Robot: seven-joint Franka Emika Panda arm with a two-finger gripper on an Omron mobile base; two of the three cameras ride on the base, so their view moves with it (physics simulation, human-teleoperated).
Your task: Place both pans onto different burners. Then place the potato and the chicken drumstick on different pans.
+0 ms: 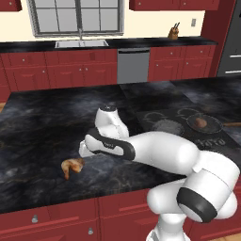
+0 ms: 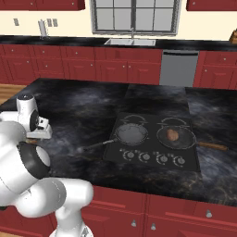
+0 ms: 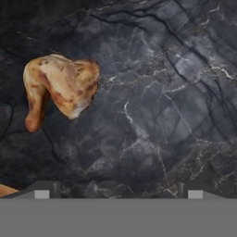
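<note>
Here the arm (image 1: pixel 155 153) sweeps from the lower right of the left base view across to the frame's middle left, ending in the gripper (image 3: pixel 118 193) low over the dark marble counter (image 1: pixel 42 122). In the hand view the two finger tips sit far apart at the bottom edge, spread wide with nothing between them. The drumstick (image 3: pixel 58 88) lies on bare counter in the upper left of that view, off to one side of the spread tips and not touched. In the left base view it lies at lower left, just beside the hand.

Farther right sits the black cooktop (image 2: pixel 139 152). Both pans rest on its burners: the left pan (image 2: pixel 131 133) is empty, its handle pointing toward the lower left, and the right pan (image 2: pixel 175 136) holds the potato (image 2: pixel 172 134).

Beyond, along the back wall, red cabinets (image 2: pixel 69 69), a sink (image 2: pixel 129 41) under a window (image 2: pixel 134 16), and a grey dishwasher (image 2: pixel 178 68).
</note>
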